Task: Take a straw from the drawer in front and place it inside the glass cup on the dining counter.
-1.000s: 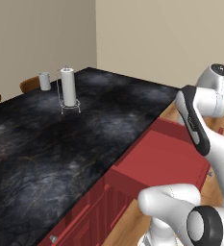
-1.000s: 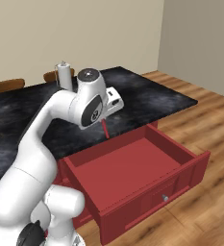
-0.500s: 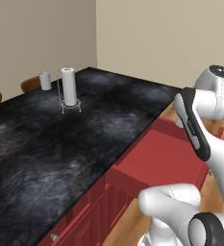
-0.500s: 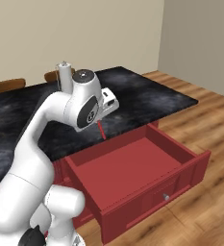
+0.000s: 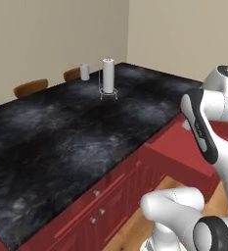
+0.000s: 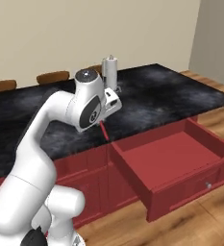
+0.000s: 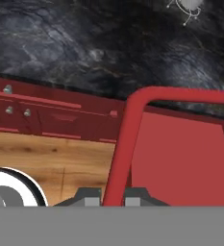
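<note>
The gripper [image 7: 114,198] is closed on the straw [image 7: 124,140], with one finger [image 7: 88,197] on each side of its lower end. In the hand view the straw rises from between the fingers and bends sideways at its far end. In the right base view the straw [image 6: 104,130] hangs below the hand, above the counter's front edge beside the drawer [image 6: 181,169]. The drawer is pulled fully open and its red floor is bare. The glass cup [image 5: 84,72] stands on the dining counter [image 5: 61,132] near the far edge, just beside the paper-towel roll [image 5: 108,75] on its wire stand. Chair backs [image 5: 30,87] show behind the counter.
</note>
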{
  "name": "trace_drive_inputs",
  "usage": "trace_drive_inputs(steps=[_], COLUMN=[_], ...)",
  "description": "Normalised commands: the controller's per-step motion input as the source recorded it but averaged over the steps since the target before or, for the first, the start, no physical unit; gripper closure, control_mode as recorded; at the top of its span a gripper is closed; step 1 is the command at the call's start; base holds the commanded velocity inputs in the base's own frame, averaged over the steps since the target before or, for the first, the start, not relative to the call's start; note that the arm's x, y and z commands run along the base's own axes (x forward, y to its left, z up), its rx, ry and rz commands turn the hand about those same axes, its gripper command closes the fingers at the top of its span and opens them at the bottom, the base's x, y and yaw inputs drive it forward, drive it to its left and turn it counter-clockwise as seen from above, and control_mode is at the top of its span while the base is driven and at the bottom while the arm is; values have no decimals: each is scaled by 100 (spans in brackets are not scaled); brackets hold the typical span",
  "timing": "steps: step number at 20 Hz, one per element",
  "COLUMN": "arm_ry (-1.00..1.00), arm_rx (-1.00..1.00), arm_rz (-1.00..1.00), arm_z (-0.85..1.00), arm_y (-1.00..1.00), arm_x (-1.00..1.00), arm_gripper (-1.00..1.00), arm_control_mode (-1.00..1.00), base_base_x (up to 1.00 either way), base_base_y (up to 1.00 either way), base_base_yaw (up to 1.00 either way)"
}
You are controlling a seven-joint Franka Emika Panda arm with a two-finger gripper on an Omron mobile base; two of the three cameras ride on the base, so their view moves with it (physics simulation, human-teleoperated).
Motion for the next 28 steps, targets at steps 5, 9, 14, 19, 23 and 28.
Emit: trace_drive_inputs(steps=[5,9,14,19,23,28], arm_ry=[0,0,0,0,0,0], arm_rx=[0,0,0,0,0,0], arm_rz=[0,0,0,0,0,0], arm_z=[0,0,0,0,0,0], arm_y=[0,0,0,0,0,0], arm_x=[0,0,0,0,0,0], arm_gripper=[100,100,100,100,100,100], arm_control_mode=[100,100,100,100,100,100], base_base_x=[-91,-100,-100,-60,27,67], base_base_y=[50,45,64,99,95,65], base_base_yaw=[37,41,39,39,34,28])
